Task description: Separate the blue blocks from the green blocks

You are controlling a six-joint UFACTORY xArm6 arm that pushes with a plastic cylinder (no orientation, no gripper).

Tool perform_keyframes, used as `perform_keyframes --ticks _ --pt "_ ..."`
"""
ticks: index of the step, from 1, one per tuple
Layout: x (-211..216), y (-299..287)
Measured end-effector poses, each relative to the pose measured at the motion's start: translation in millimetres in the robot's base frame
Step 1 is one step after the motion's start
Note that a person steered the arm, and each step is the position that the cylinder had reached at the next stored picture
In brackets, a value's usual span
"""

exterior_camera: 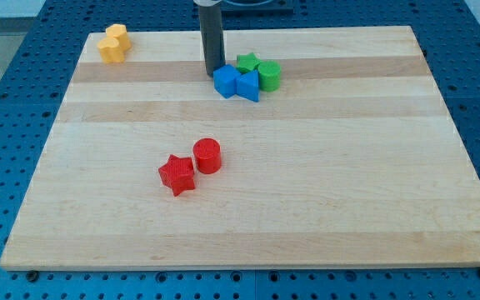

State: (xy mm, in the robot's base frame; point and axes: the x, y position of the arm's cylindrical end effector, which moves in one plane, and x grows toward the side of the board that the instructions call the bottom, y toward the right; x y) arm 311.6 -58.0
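Wood board (248, 208) on blue pegboard (15, 83) carries my tip (212, 76).

Four blocks cluster near the board's (248, 242) top centre: cube (226, 82) and triangle (248, 86) in front, star (247, 62) and cylinder (269, 75) behind and to the view's right. My tip (213, 70) touches the cube's upper left. A second star (177, 175) and cylinder (207, 156) sit left of centre; two more blocks (114, 44) occupy the top-left corner.

Rod (212, 37) cut off by top edge at 12 o'clock. Green star (247, 62) partly hidden behind blue blocks. Yellow blocks' (114, 44) shapes indistinct, 10 o'clock corner.
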Motion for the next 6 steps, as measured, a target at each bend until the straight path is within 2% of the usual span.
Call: perform_keyframes --ticks 1,3,4,6 --pt "20 14" --pt "-12 54" --pt "-15 92" --pt "7 102"
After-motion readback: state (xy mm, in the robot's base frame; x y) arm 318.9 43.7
